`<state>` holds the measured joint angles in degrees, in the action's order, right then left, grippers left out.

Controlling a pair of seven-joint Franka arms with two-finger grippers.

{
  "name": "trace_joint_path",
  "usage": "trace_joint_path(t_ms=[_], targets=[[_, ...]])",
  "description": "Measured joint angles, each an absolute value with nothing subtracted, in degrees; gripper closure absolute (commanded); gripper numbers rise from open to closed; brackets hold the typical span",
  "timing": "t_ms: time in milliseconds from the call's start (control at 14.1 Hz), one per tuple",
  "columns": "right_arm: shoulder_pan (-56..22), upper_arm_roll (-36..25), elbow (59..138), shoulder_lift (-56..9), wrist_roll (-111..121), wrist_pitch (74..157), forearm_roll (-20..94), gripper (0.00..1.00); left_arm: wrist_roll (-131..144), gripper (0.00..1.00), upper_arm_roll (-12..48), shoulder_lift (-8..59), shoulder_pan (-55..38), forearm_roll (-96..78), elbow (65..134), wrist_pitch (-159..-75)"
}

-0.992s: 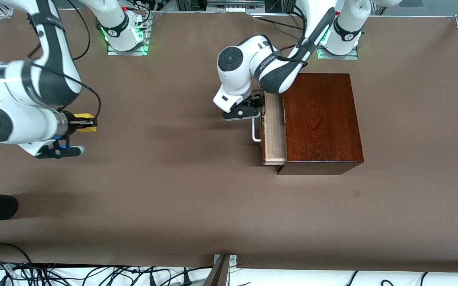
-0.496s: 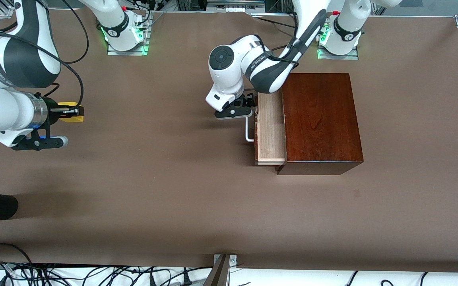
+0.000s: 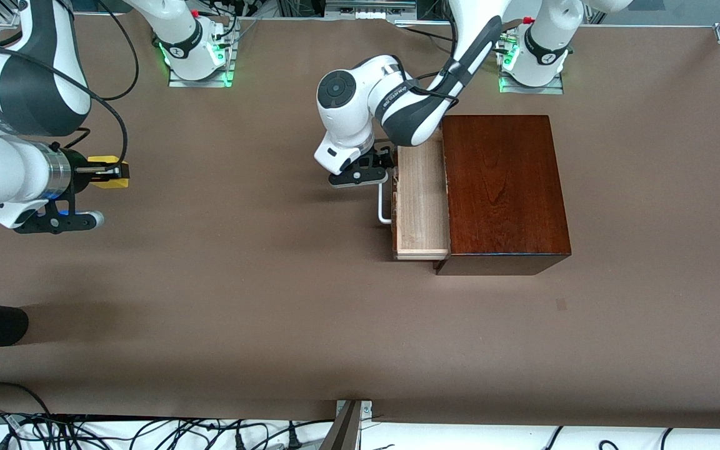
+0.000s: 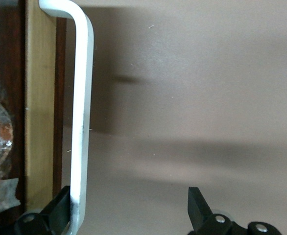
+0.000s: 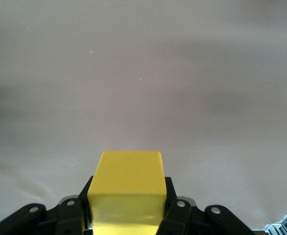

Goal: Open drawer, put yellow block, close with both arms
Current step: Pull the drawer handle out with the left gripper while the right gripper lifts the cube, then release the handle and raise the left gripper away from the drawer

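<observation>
Drawer (part open) points its handle toward the right arm's end.

High front camera looks down across the table toward both arm bases. Left wrist camera sits close on the drawer handle, shared with the front. Right wrist camera hugs the yellow block, shared too.

The light pale-wood drawer tray juts partly out of the glossy mahogany-coloured box toward the right arm's end of the table, the black left gripper apparently hooked behind its white U-shaped handle, while the black right gripper holds the small yellow cube over bare tabletop well apart.
</observation>
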<state>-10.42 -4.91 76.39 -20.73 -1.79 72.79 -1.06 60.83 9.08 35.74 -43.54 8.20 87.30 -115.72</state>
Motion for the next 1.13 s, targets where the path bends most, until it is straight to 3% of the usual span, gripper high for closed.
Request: trace_joint_path(t_ms=[637,1133], targets=[[-10.61,-4.68,76.19,-20.91,-2.32,72.54,-1.06,0.85,56.09,0.00,7.89,33.82,-43.37,8.04,85.66,-112.56],[-10.61,-4.70,76.08,-21.46,-2.34,72.52,-1.06,0.85,54.54,0.00,8.22,22.17,-38.11,2.84,85.38,-101.51]])
